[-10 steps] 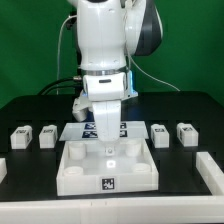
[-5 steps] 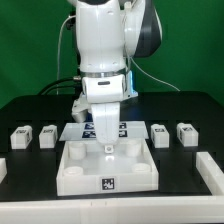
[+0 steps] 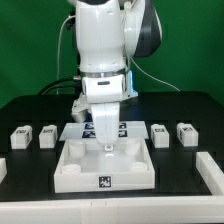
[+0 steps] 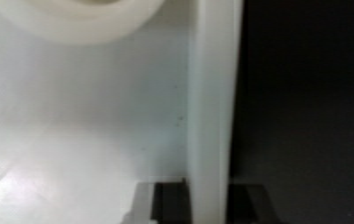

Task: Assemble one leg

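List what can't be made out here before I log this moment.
- Gripper, exterior view: too small against the white tray; open or shut unclear.
- Marker board, exterior view: middle hidden by the arm.
- Far-left leg, exterior view: tags too small to read.
- Wrist view: blurred; round white shape cut off by the edge.

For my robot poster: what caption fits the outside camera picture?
Gripper down at the white tray, four loose legs lying two on each side.

Tray rim (image 4: 211,90) beside black table (image 4: 316,100)
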You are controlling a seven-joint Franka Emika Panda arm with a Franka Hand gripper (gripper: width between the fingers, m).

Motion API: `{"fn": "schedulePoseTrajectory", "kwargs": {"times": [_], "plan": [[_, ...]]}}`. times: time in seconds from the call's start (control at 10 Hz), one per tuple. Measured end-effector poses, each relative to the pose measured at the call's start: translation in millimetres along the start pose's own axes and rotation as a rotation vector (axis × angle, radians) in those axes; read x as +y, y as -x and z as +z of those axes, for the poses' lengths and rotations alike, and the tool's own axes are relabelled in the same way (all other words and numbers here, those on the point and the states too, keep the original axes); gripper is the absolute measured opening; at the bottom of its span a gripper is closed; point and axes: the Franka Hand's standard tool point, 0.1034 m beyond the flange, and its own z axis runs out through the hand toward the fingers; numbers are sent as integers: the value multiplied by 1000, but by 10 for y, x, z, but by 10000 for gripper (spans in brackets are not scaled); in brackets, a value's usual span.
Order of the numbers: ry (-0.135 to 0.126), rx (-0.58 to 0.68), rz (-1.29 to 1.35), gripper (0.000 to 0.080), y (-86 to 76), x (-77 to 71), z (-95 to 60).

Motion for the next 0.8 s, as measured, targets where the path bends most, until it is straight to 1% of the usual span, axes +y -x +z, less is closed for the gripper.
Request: {"fn": "schedulePoseTrajectory", "kwargs": {"times": [0.4, 0.5, 0.6, 0.8], "plan": [[0, 0, 2, 57, -2, 5, -1], [1, 3, 7, 57, -45, 69, -1], [5, 10, 12, 57, -163, 174, 1], [25, 26, 8, 57, -416, 383, 2]]}}
